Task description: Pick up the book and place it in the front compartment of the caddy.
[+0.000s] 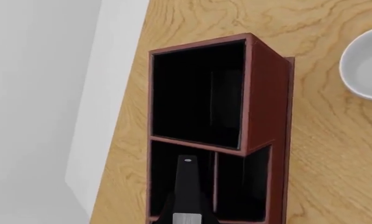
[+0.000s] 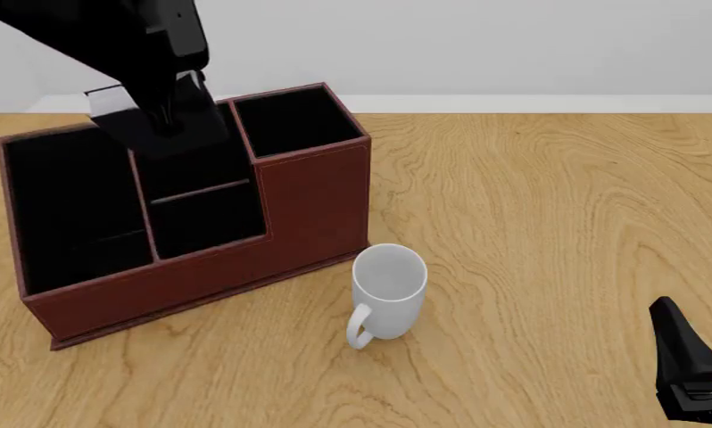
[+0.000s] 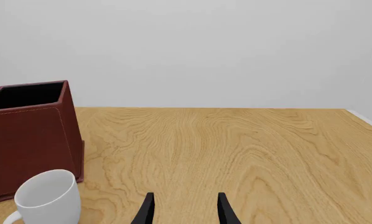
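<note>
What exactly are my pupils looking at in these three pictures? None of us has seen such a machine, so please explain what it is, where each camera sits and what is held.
These are simulator renders of two robot arms at a wooden table, steered by a person. The front view looks forward and down from the arms' own side. The other two views come from cameras behind each gripper, looking along its fingers. On the table stand a large red-brown leather-look caddy with black-lined compartments and a white mug. The left gripper is above the caddy and seems to grip a small thick black hardcover book with a white page edge, tilted over a small low-walled pocket in the caddy's middle. The right gripper sits at the near right, open and empty.
</note>
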Robot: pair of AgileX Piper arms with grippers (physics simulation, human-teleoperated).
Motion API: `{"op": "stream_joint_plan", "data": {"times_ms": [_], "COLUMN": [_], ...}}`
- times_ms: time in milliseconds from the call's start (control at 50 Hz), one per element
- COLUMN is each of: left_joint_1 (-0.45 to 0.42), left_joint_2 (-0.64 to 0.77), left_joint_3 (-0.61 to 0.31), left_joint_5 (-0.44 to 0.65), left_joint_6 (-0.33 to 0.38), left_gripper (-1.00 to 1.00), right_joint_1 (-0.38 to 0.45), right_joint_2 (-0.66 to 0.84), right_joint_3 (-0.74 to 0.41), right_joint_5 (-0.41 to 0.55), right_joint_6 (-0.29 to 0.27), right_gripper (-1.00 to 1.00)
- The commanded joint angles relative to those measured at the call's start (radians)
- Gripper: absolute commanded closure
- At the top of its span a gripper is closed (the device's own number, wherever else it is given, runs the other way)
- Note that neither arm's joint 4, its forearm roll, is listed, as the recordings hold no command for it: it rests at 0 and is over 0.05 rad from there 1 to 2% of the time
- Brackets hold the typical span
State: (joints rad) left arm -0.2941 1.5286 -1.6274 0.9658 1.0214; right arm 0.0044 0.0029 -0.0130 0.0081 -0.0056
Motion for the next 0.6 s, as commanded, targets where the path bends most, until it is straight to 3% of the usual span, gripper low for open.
{"op": "stream_joint_plan", "data": {"times_ms": [20,600], "left_joint_1": [0.011,0.015], "left_joint_2": [0.011,0.043], "left_joint_3": [0.024,0.085], "left_joint_5": [-0.041,-0.11], "left_joint_6": [0.023,0.01], "left_gripper": [1.0,1.0], "right_joint_1": [0.0,0.0], "right_joint_2": [0.0,0.0], "right_joint_3": [0.0,0.0], "right_joint_5": [0.0,0.0], "right_joint_6": [0.0,0.0], "right_gripper": [-1.0,-1.0]}}
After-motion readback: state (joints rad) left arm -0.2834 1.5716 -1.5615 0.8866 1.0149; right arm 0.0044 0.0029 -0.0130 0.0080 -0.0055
